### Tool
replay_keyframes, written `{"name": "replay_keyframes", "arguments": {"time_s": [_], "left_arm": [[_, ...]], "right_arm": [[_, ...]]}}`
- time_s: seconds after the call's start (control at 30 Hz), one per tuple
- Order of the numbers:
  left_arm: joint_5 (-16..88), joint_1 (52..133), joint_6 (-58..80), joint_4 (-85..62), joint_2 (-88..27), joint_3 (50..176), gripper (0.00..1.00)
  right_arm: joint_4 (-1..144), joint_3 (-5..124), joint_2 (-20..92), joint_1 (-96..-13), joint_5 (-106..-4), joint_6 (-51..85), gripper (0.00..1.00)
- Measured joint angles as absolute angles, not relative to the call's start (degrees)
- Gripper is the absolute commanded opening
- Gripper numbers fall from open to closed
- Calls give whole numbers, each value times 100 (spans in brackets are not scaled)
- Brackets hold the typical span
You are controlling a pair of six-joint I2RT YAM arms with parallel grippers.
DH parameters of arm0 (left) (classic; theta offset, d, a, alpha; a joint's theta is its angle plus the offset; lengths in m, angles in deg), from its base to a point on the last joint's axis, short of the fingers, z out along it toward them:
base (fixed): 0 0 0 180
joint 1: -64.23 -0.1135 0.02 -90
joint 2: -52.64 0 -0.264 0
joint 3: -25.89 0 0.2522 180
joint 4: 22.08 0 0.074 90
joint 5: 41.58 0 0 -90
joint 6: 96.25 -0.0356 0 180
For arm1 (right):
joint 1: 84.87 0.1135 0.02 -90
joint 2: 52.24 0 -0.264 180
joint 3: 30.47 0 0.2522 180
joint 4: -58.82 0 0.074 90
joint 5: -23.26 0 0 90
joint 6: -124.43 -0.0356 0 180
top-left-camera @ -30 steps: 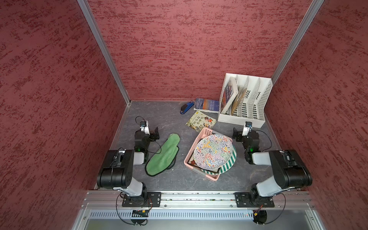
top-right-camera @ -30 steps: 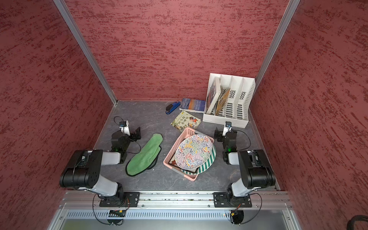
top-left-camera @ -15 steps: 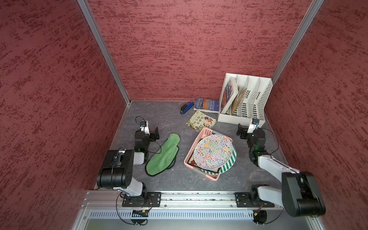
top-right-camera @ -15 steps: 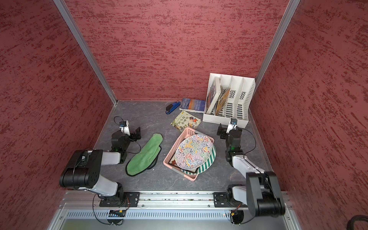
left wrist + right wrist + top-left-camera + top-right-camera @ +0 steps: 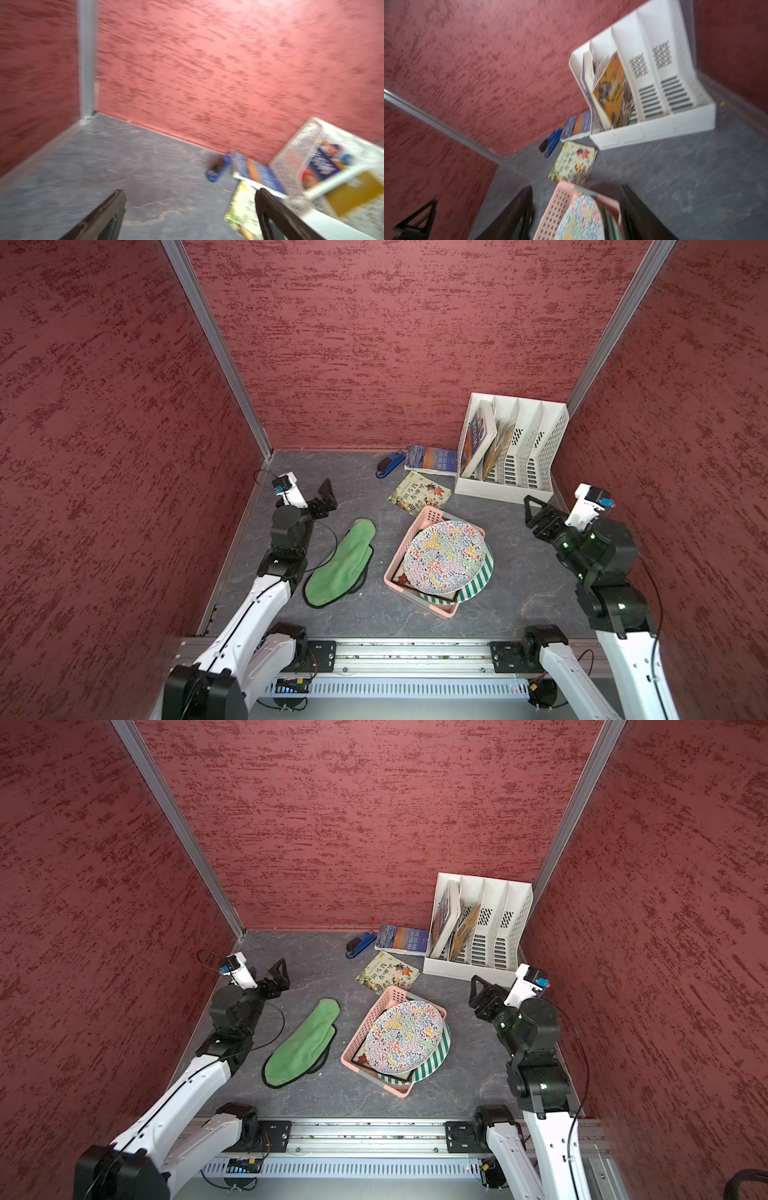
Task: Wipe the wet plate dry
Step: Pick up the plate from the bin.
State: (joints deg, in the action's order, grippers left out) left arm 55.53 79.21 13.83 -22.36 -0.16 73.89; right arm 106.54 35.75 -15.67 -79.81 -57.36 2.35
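Jaws on both arms stand spread and empty. The left jaws hang over bare counter (image 5: 519,572) near the left wall, just beyond the far tip of the green cloth (image 5: 340,564), which lies flat and apart from them. The right jaws hang near the right wall, in front of the white file rack (image 5: 503,485). The counter is a dark grey, slate-like sheet with pale veins, shut in on three sides by red, rough-textured walls (image 5: 395,344) that meet at bare metal posts (image 5: 216,348). A metal rail (image 5: 415,655) along the near edge carries the arm bases. The multicoloured plate (image 5: 444,556) rests tilted in the pink basket (image 5: 428,516) at mid-counter, on top of a green-striped plate (image 5: 478,589); whether it is wet cannot be told. Against the back wall lie a blue stapler (image 5: 390,464) and a blue book, with a picture book between the blue book (image 5: 432,458) and the basket.
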Motion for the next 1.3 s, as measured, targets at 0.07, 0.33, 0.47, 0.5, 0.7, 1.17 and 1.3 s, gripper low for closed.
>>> {"name": "replay_keyframes", "arguments": {"time_s": [0.07, 0.33, 0.47, 0.5, 0.7, 1.17, 1.3], "left_arm": [[5379, 8662, 1560, -1781, -265, 7749, 100], [5186, 10448, 1584, -295, -2295, 8897, 96], [5143, 10566, 1593, 2, -2737, 8897, 86], [5125, 10566, 1604, 35, -2811, 8897, 82], [4861, 10568, 1671, -271, -3161, 8735, 68], [4845, 10850, 2010, -1303, -3065, 7885, 72], [5431, 10857, 2034, -936, -2140, 7756, 76]], "right_arm": [[11056, 3481, -1453, -7670, -5473, -14, 59], [11784, 2557, -1237, -6437, -5301, -617, 65], [11703, 2096, -1046, -6206, -5298, -790, 60], [11655, 2015, -1007, -6156, -5290, -844, 55], [10931, 1871, -1005, -5847, -5281, -1157, 43], [9412, 2048, 514, -5294, -5248, -1268, 30], [9465, 2126, 654, -5104, -5572, -1163, 3]]}}
